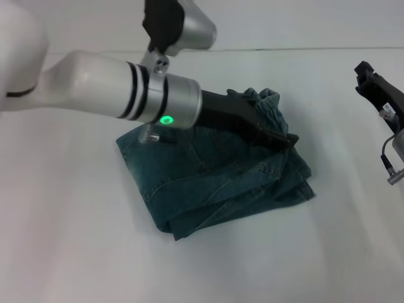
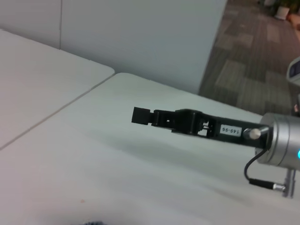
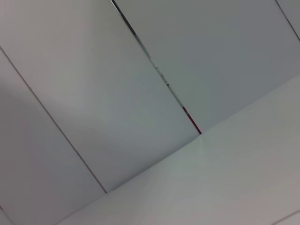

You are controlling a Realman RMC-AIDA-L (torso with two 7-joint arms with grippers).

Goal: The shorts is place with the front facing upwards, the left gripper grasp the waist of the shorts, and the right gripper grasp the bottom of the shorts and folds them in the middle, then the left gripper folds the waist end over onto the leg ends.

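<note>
The left gripper (image 1: 287, 139) lies low over the shorts (image 1: 218, 170), its black fingers opening at the bundle's right-hand edge, apparently releasing a fold of denim, though the contact itself is hard to make out. The shorts sit folded into a compact, rumpled stack near the middle of the white desk (image 1: 76, 240), one puckered edge sticking up behind the gripper. The right gripper (image 1: 369, 79) hangs well apart from the shorts, above bare desk; it is closed.
</note>
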